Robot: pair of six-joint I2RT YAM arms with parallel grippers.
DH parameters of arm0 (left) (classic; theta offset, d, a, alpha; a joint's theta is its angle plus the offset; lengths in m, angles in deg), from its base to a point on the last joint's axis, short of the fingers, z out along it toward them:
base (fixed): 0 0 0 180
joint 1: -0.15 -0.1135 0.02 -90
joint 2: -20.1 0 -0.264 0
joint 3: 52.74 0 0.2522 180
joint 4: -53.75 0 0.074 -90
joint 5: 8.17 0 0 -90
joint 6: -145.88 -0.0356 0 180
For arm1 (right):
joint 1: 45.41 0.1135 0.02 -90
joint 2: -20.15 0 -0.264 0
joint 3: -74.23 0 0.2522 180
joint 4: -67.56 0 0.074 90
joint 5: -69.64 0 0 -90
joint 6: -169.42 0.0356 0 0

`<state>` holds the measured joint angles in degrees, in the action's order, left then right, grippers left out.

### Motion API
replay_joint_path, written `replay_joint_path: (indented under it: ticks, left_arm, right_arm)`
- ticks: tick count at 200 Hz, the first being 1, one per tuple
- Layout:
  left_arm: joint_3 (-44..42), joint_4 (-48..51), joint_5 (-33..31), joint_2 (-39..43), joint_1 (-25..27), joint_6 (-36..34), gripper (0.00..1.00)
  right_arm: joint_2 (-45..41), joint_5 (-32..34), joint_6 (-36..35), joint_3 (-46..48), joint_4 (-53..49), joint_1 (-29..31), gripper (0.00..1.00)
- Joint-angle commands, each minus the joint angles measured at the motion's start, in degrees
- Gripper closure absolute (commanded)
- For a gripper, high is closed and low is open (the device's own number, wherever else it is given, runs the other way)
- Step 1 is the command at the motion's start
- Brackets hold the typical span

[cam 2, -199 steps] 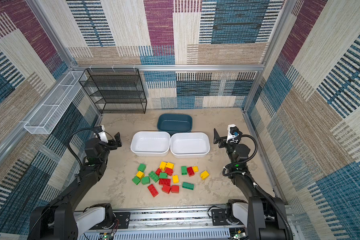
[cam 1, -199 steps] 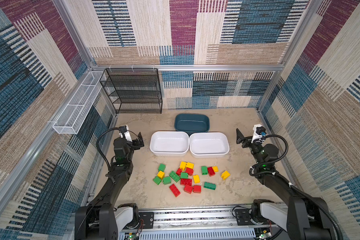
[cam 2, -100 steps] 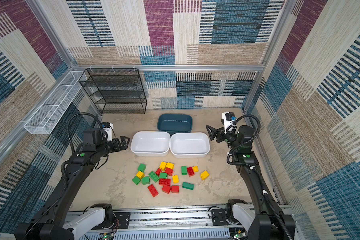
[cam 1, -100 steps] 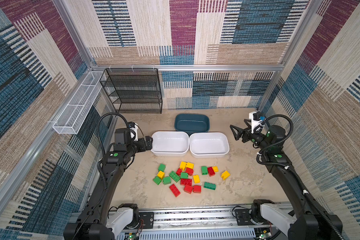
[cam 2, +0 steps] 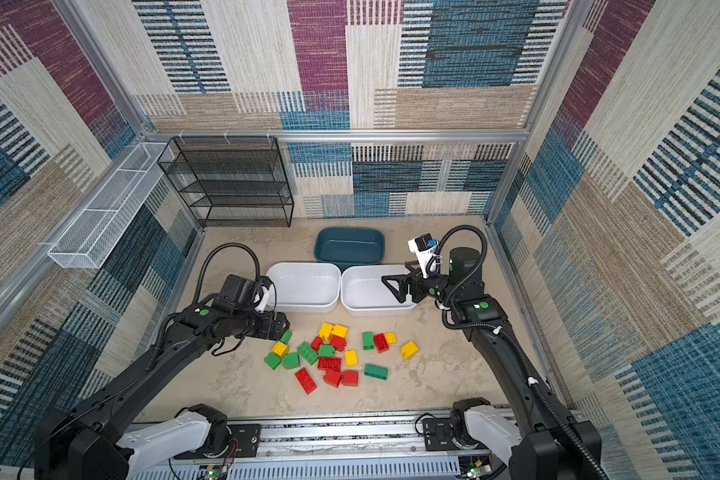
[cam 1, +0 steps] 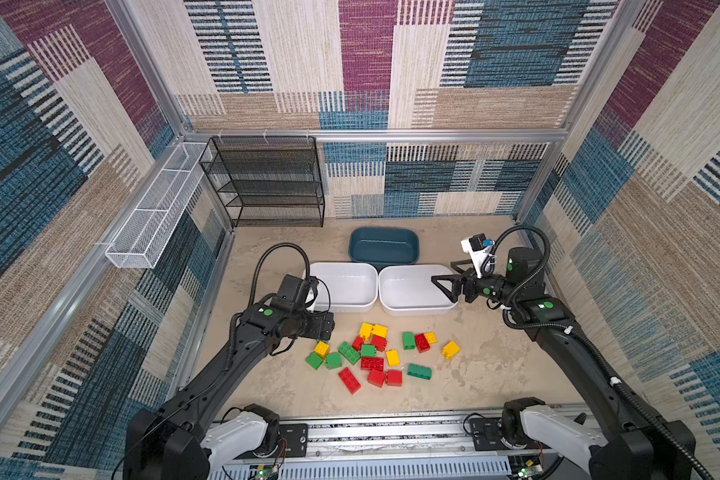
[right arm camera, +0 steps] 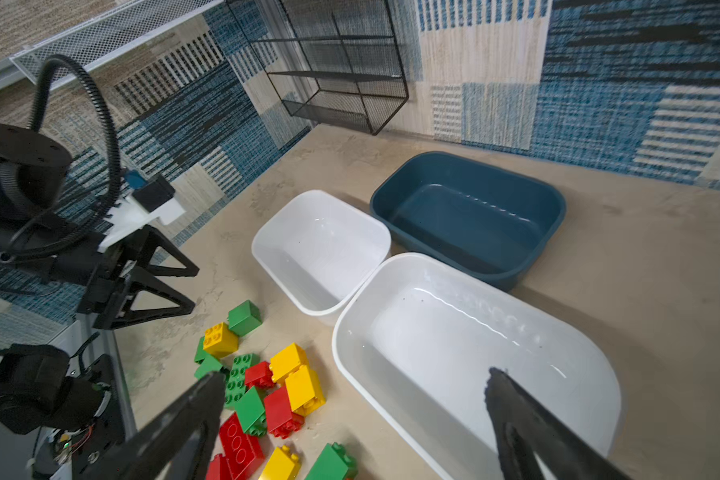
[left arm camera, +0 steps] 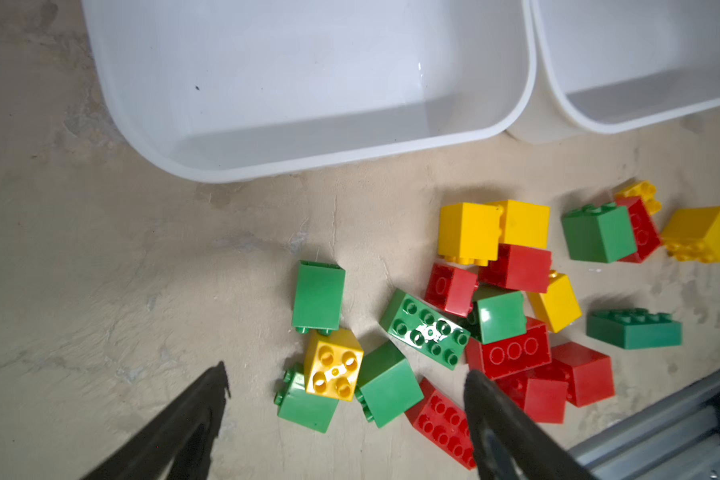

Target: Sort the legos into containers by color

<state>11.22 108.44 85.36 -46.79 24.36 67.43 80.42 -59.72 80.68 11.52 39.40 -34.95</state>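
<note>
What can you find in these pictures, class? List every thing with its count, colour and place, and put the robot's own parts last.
table: one, beige, under everything
white containers: two, white, side by side mid-table, both empty
teal container: one, dark teal, behind the white pair, empty
red legos: seven, red, loose pile in front of the white pair
green legos: seven, green, same pile
yellow legos: six, yellow, same pile
mesh rack: one, black, back left against the wall
wire basket: one, white, on the left wall
left end effector: one, black, open, over the pile's left edge
right end effector: one, black, open, raised by the right-hand white container
</note>
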Motion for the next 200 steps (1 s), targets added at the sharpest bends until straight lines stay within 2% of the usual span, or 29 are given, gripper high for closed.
replay_joint_path:
  ticks: [1,21,42,59,96,178,200]
  left_arm:
    - [-0.4,-2.0,-4.5,-3.0,1.4,-2.9,0.11]
    - [-0.9,-5.2,-4.5,-5.5,2.2,-3.0,0.14]
    - [-0.1,-6.1,-8.8,-9.1,3.1,-3.3,0.18]
    - [0.0,-8.0,-8.9,-11.5,3.6,-3.6,0.21]
    - [2.6,-6.4,-11.1,-16.0,5.4,-3.7,0.29]
    - [4.2,-0.2,-13.5,-22.9,6.6,-6.7,0.34]
    - [5.2,0.6,-12.9,-25.3,6.8,-7.3,0.41]
  right_arm:
    - [-0.9,-0.8,2.1,1.4,-1.4,2.4,0.01]
    - [-1.8,-0.5,3.6,3.4,-0.8,4.8,0.01]
    - [-2.3,0.0,4.7,4.9,-0.3,6.5,0.01]
    - [-2.3,0.2,5.2,5.5,0.4,7.3,0.01]
    - [-1.9,0.3,5.1,5.9,0.5,7.6,0.01]
    - [-1.3,0.4,4.6,6.5,0.3,7.6,0.01]
    - [-1.6,0.5,4.6,6.8,0.2,7.6,0.01]
